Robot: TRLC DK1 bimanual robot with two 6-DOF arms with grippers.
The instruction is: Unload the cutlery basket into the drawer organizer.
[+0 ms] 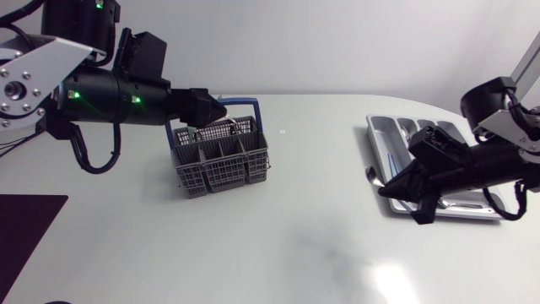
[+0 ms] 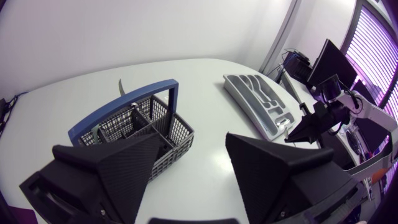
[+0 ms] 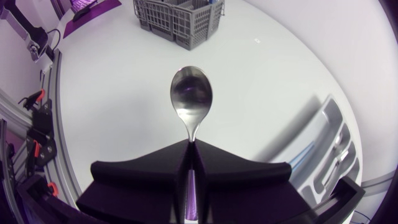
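Observation:
The grey cutlery basket (image 1: 221,159) with a blue handle stands left of the table's middle, with some cutlery (image 2: 127,121) in its compartments. My left gripper (image 1: 211,108) hovers over its back edge; in the left wrist view its fingers (image 2: 124,168) stand wide apart with nothing between them. The grey drawer organizer (image 1: 384,135) lies at the right, with cutlery in it. My right gripper (image 1: 398,182) is at the organizer's near left side, shut on the handle of a spoon (image 3: 191,98). The spoon's bowl (image 1: 369,175) points out over the table.
A dark purple mat (image 1: 25,228) lies at the table's left front edge. White tabletop (image 1: 312,219) stretches between basket and organizer. From the right wrist view the basket (image 3: 180,18) is far ahead and the organizer (image 3: 329,155) is close beside the gripper.

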